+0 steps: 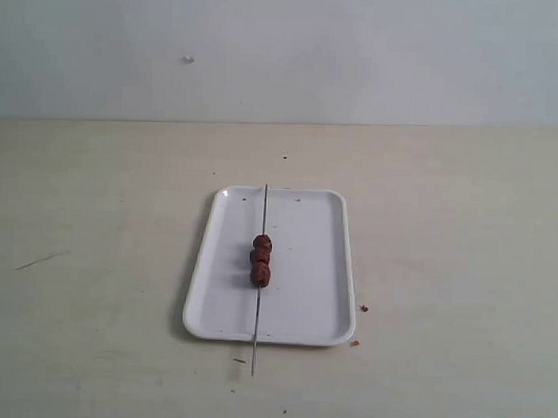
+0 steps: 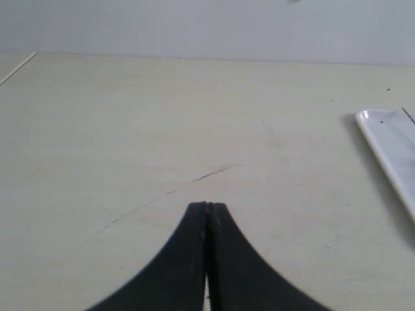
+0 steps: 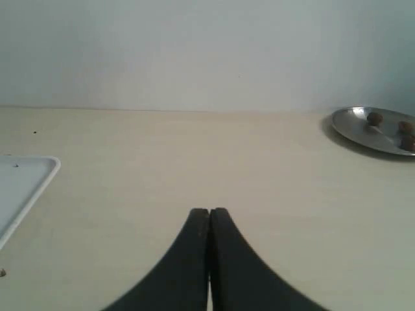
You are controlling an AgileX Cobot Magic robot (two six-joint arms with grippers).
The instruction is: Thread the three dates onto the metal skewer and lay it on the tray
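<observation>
tabletop (image 1: 460, 270) is carrying the tray (image 1: 314, 265) mid-frame, the metal skewer (image 1: 264, 208) piercing the three dates (image 1: 261, 260). my left gripper (image 2: 207, 206) and right gripper (image 3: 209, 210) are sitting pinched, empty.

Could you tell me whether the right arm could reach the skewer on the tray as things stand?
Probably yes: only bare table lies between the right gripper and the tray holding the skewer, though its jaws are shut.

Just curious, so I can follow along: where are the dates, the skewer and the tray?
dates (image 1: 261, 259): exterior view, middle fruit of the three.
skewer (image 1: 264, 208): exterior view, bare rod beyond the dates.
tray (image 1: 313, 293): exterior view, bare floor right of the dates.
</observation>
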